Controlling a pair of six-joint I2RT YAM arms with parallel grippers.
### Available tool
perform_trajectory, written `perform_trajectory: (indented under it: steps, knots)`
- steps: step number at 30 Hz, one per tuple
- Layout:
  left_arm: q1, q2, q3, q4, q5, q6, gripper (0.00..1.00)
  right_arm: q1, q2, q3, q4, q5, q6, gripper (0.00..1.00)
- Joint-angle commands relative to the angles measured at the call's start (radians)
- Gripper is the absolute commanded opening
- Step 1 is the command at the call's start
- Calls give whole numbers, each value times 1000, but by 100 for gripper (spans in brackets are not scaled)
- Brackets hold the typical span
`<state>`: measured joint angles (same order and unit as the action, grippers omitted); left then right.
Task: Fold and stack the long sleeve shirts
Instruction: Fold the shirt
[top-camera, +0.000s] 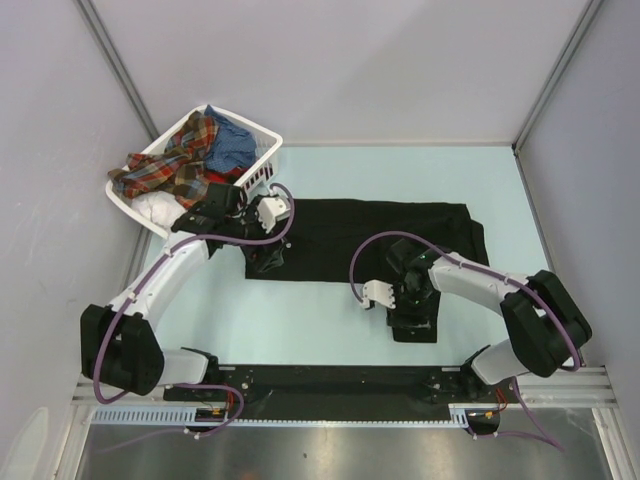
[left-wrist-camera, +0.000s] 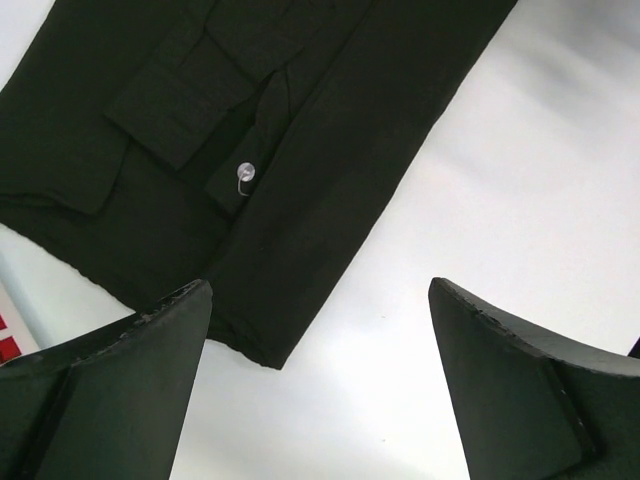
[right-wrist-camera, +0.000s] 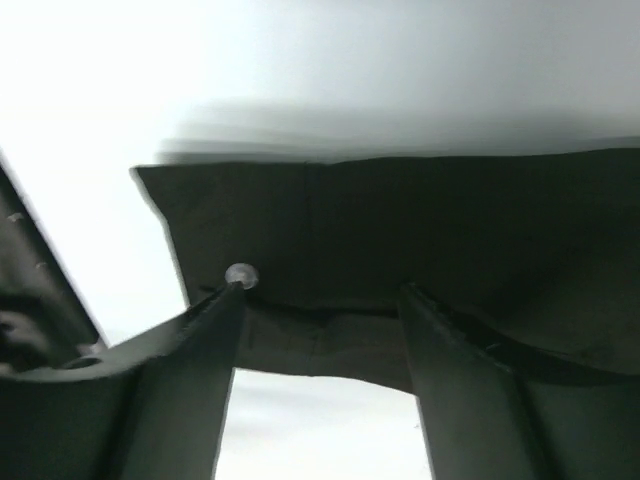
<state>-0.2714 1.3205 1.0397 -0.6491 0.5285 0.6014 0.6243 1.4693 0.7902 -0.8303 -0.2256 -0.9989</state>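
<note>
Top external view: just past the near edge of the counter (top-camera: 300, 315), right of its middle, the right gripper (top-camera: 412, 303) points down onto a sleeve end (top-camera: 415, 328) of the black shirt (top-camera: 380, 235). This sleeve end reaches toward the near edge. In the right wrist view the jaws stand partly apart and straddle the cuff, with a pale button (right-wrist-camera: 241, 275) at one fingertip. No cloth is bunched between them.

Farther in, the shirt lies spread flat across the middle of the counter. The left gripper (top-camera: 268, 256) hangs over its left end with jaws wide and nothing between them.

In the far left corner a white basket (top-camera: 262, 136) holds a plaid shirt (top-camera: 170, 165), a blue one (top-camera: 230, 146) and a white one (top-camera: 155, 208).
</note>
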Motion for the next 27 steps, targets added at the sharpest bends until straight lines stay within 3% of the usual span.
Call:
perform_trajectory:
  steps: [1,2,5,9,16,23,27]
  knots:
    - [34,-32,3,-1,2,-8,95,44,65,-52,108,32,39,53]
    - [38,-32,3,-1,1,-9,95,54,71,-52,105,29,46,34]
    - [55,-27,13,0,2,-6,95,43,68,-28,102,9,81,0]
    - [67,-14,28,-1,16,-12,95,-58,36,105,1,-110,85,0]
    - [75,-18,25,-4,33,-8,95,-262,40,513,-161,-291,63,0]
    - [123,8,45,11,68,-48,98,-348,224,904,-187,-285,3,0]
    - [164,3,54,11,82,-64,99,-365,341,1094,-182,-307,75,0]
